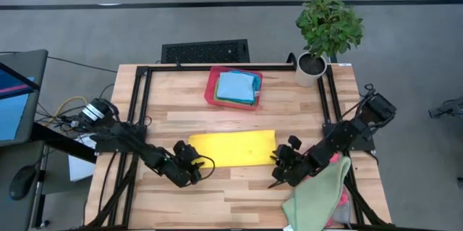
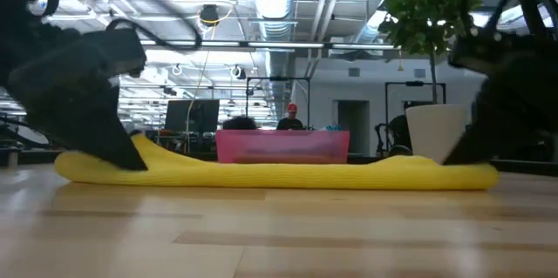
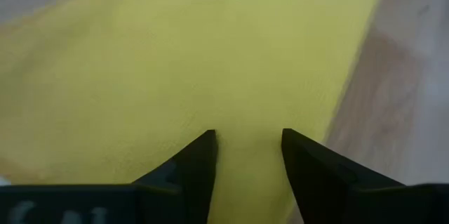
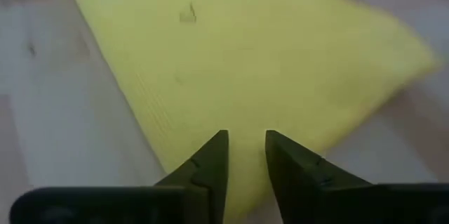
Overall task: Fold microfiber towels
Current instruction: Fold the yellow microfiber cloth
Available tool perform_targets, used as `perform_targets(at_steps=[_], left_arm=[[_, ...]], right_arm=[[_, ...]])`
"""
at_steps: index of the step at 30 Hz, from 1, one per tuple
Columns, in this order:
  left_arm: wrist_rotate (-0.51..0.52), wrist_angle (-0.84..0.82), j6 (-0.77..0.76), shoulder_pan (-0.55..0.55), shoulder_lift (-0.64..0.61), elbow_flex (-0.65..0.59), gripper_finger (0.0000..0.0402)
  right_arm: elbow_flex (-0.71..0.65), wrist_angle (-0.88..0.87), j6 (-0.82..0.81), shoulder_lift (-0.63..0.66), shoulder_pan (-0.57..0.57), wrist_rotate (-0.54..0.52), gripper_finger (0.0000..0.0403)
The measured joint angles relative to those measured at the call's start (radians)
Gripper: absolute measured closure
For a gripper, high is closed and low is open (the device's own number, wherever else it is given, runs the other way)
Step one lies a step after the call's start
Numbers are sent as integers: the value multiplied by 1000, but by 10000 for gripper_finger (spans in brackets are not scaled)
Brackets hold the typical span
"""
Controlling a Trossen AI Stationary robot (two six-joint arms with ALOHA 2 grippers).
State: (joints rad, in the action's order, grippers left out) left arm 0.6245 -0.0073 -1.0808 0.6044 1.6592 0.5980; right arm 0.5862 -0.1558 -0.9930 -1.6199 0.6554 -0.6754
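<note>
red tray point(image 1: 210, 90) — folded blue towels point(image 1: 236, 86) inside

Even, bright overhead light in high view; no hard shadows on wooden table point(image 1: 239, 187). Low view: ceiling strip lights glare in background, both arms dark silhouettes against it, near tabletop soft, out of focus. Wrist views: yellow towel point(image 3: 196, 55) blurred, washed pale at far edges; dark fingers point(image 4: 210, 161) fairly sharp, wood grain smeared.
</note>
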Motion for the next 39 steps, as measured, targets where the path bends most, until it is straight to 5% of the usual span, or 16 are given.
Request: perform_targets(at_steps=[10, 16, 24, 29, 39], left_arm=[[34, 15, -49, 24, 35, 2, 271], [-76, -106, 23, 26, -85, 29, 283], [162, -10, 71, 45, -166, 35, 300], [208, 99, 90, 86, -75, 35, 310], [245, 256, -41, 124, 209, 38, 328]], right_arm=[[3, -7, -28, -80, 27, -16, 285], [13, -76, 2, 40, 63, -97, 285], [16, 240, 281, 48, 39, -235, 285], [16, 404, 342, -105, 29, -236, 285], [20, 503, 135, -336, 41, -269, 285]])
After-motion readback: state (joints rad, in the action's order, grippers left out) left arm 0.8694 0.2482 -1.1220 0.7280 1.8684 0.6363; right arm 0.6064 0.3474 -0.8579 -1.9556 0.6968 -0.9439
